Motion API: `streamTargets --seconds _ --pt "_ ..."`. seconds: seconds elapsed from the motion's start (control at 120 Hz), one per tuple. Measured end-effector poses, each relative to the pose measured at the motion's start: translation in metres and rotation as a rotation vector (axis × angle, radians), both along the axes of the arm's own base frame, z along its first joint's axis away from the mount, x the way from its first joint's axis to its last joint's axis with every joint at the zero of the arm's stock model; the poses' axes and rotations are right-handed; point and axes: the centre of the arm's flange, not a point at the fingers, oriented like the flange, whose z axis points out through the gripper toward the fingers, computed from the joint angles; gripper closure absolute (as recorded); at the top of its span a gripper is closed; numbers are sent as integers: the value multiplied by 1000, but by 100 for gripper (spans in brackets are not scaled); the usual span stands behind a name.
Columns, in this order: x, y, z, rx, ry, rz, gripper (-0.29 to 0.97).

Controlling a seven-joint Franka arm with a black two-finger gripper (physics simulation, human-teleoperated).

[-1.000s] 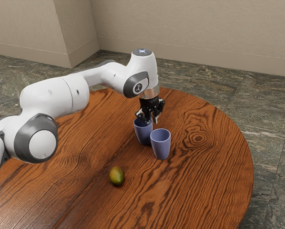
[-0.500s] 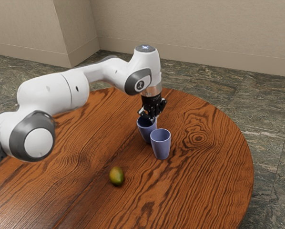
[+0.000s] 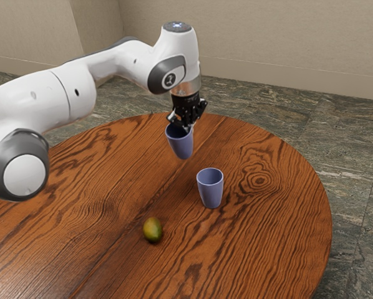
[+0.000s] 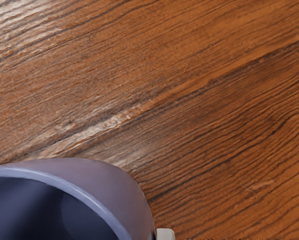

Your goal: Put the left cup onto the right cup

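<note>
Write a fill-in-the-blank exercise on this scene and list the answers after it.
1. The end effector is shut on the held cup at its ____.
2. The held cup hangs in the air, ____ the wooden table.
3. The other cup stands ____ on the table, apart from the held cup.
4. The green-yellow fruit lies on the table, touching ____ of the cups.

Answers: rim; above; upright; neither.

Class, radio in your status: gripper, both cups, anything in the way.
Gripper shut on held cup, above the table. Other cup upright, standing apart. Green fruit lies aside.
</note>
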Motion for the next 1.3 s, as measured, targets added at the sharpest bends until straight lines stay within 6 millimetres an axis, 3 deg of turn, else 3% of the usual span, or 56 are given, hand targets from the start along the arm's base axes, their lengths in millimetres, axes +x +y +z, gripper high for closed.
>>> streamTargets --seconds 0.175,0.492,0.708,0.983,1.3 --pt "-5 -13 12 -8 4 -21 78" --pt "-20 -60 36 -19 -10 -90 78" --pt "-27 -80 34 -22 1 -112 78" --pt "-34 -94 30 -39 23 -95 78" --pt "-37 -96 23 -45 57 -45 78"
